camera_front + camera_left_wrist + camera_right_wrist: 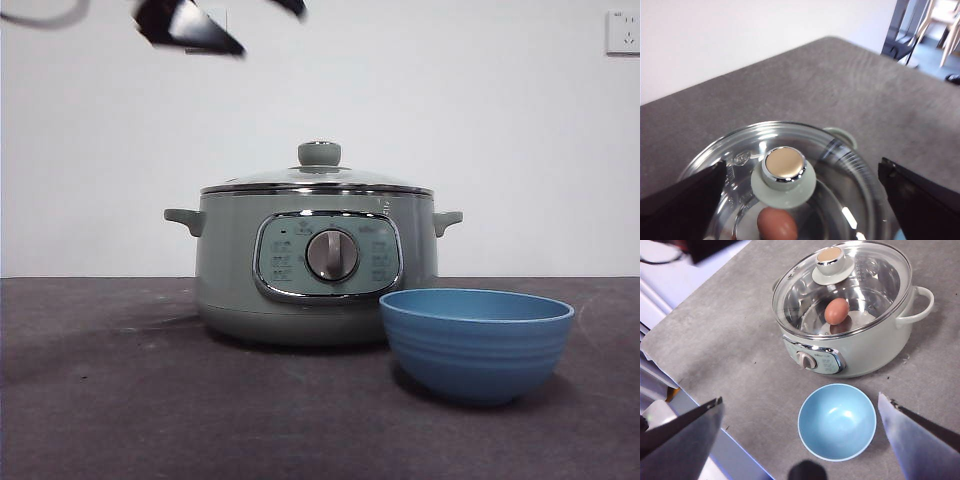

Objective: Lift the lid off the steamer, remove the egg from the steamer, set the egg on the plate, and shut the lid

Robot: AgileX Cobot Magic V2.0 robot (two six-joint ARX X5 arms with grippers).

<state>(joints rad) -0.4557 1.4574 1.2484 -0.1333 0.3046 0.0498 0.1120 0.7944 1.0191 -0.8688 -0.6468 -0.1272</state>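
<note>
The steamer point(315, 270) stands at the centre of a grey-brown table point(120, 410), before a plain white wall point(480, 120) with a socket point(622, 32) at upper right. The lid point(318, 178) is on; the egg point(836, 311) lies inside. The plate point(476, 342) stands at lower right, near the steamer. The left gripper point(800, 200) hangs above the lid's knob — jaws apart. The right gripper point(800, 440) hangs high over the plate — also apart.

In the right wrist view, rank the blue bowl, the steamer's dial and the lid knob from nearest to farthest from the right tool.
1. Blue bowl: between the open jaws of the right tool, below it.
2. Steamer dial: on the pot's front, just beyond the bowl.
3. Lid knob: atop the closed lid, farthest.
</note>
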